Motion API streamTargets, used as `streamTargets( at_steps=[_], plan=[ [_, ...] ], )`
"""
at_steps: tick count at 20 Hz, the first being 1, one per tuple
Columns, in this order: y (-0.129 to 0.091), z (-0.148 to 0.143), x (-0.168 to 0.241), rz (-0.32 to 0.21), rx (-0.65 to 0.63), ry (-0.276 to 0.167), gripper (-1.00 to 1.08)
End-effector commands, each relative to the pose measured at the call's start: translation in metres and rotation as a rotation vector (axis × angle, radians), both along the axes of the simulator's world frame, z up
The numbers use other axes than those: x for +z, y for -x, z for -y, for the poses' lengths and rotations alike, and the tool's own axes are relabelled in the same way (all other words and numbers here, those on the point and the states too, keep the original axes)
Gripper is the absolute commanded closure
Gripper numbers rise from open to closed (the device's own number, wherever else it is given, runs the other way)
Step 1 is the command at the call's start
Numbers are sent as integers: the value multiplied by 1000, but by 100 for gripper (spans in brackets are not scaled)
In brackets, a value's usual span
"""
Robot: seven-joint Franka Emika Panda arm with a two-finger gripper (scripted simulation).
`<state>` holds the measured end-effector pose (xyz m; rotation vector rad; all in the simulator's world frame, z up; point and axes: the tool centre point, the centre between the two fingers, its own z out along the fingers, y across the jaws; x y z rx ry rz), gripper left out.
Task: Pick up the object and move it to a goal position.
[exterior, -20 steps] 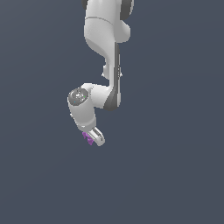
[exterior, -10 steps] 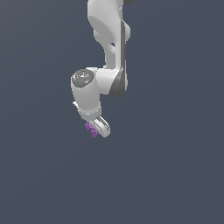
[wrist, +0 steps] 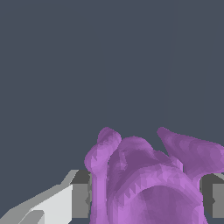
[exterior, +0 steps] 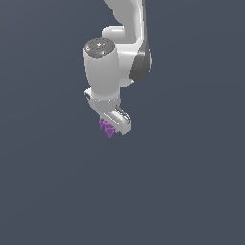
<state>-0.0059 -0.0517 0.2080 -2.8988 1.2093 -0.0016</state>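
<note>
So here the white arm (exterior: 125,45) comes down from the top of the exterior view, and the gripper (exterior: 115,125) hangs at the end of it, pointing downward and a bit toward the exterior view's right. The purple piece (exterior: 107,128) is sitting right at the tip of the gripper, poking out on the exterior view's left side of the white fingers (exterior: 120,122). It's tiny next to the wrist housing above it.

The wrist view makes it way clearer. The purple piece (wrist: 144,179) fills the space between the two fingers, with a gray pad (wrist: 81,199) pressed against one side and the other gray pad (wrist: 214,197) against the opposite side. So the fingers are pinching the piece, touching it on both sides. You can see its lumpy shape: a couple of rounded lobes sticking up on one side, a pointier horn-like lobe on the other, and a jagged toothy edge running across the middle.

Everything around it is flat dark gray-blue in both views, so I can't tell whether the piece is over a surface or how high it is.
</note>
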Motion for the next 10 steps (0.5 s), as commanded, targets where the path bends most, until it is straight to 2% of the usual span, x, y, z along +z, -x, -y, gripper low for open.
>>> streamTargets(
  at_steps=[1, 10],
  plan=[
    [3, -7, 16, -1, -1, 1, 108],
    [6, -17, 42, -1, 0, 1, 108]
  ],
)
